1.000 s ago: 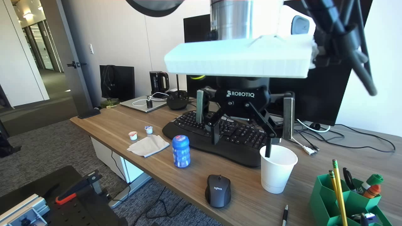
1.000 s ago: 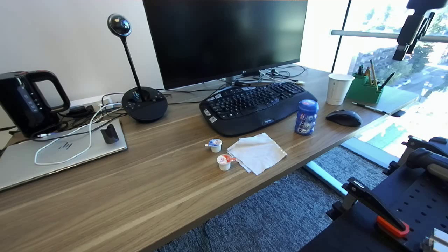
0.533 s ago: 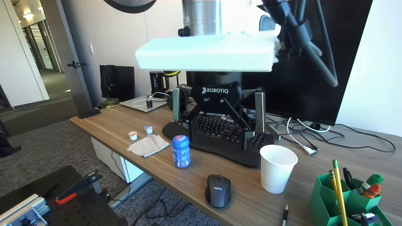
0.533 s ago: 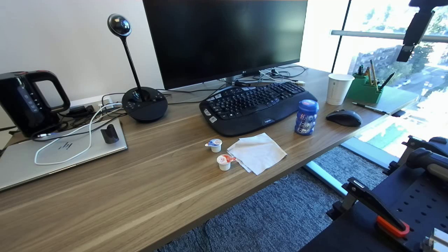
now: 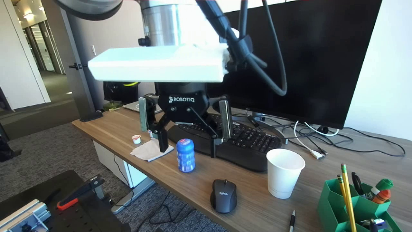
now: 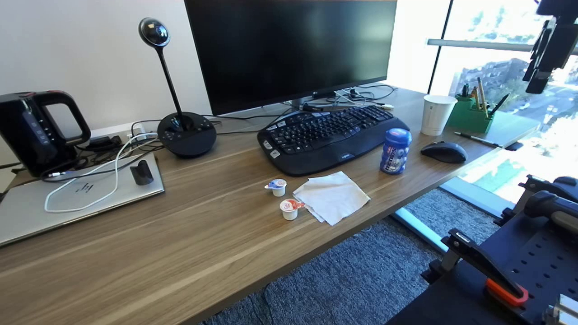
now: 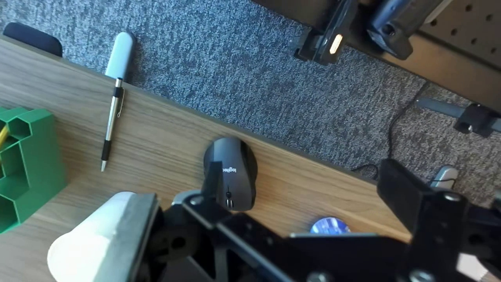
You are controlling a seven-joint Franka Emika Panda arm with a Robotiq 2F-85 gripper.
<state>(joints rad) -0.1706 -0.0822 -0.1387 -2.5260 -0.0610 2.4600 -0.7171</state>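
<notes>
My gripper [image 5: 188,153] is open, with its fingers wide apart and nothing between them. It hangs above the desk, fingers pointing down. In an exterior view the blue bottle [image 5: 185,156] appears between and below the fingertips, apart from them. In the wrist view the open gripper [image 7: 300,166] has the top of the blue bottle [image 7: 330,226] partly hidden behind its body. The dark computer mouse [image 7: 231,174] shows there behind one finger. In an exterior view only part of the gripper [image 6: 544,81] shows at the upper right edge. The blue bottle [image 6: 395,151] stands upright by the keyboard [image 6: 334,135].
A white paper cup [image 5: 285,174] stands near a green pen holder [image 5: 334,199] with pencils. A pen [image 5: 292,220] lies by the desk's front edge. A cloth [image 6: 332,197] and two creamer cups [image 6: 289,209] lie past the bottle. A monitor [image 6: 293,49] stands behind the keyboard.
In an exterior view my gripper has moved left, from over the cup and keyboard to over the bottle, and sits slightly lower in the last half second. It stays open. The desk items have not moved.
</notes>
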